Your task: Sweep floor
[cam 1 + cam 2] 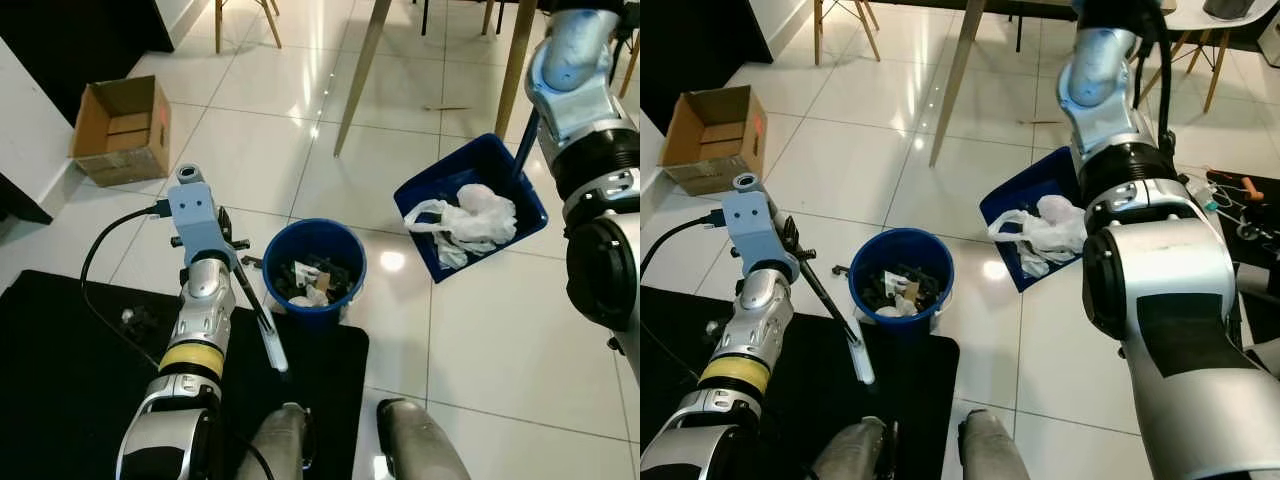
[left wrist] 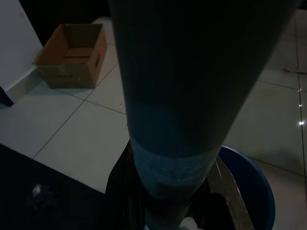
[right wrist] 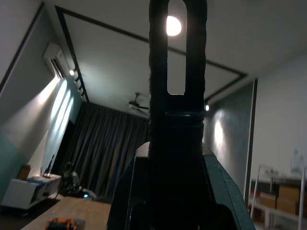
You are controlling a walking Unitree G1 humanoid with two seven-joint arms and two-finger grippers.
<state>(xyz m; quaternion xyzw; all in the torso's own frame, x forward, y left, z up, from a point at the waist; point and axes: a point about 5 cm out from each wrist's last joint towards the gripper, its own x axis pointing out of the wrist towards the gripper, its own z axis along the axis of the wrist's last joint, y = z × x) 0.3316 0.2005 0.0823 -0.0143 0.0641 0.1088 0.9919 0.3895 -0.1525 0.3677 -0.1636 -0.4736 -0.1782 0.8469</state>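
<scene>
A blue dustpan (image 1: 500,160) tilts above the tiled floor to the right of a blue bucket (image 1: 315,318). It holds a crumpled white plastic bag (image 1: 465,218). Its dark slotted handle (image 3: 176,134) sits between the fingers of my right gripper (image 3: 175,191), which is shut on it and points at the ceiling. My left gripper (image 1: 232,262) is just left of the bucket, shut on a thin black broom handle (image 1: 262,315) with a white end (image 1: 277,355). Scraps of rubbish lie inside the bucket.
An open cardboard box (image 1: 120,130) stands by the wall at the far left. A black mat (image 1: 60,380) lies under my left arm, with a black cable (image 1: 95,250) on it. Wooden table legs (image 1: 362,75) rise behind the bucket. My feet (image 1: 415,440) are at the mat's edge.
</scene>
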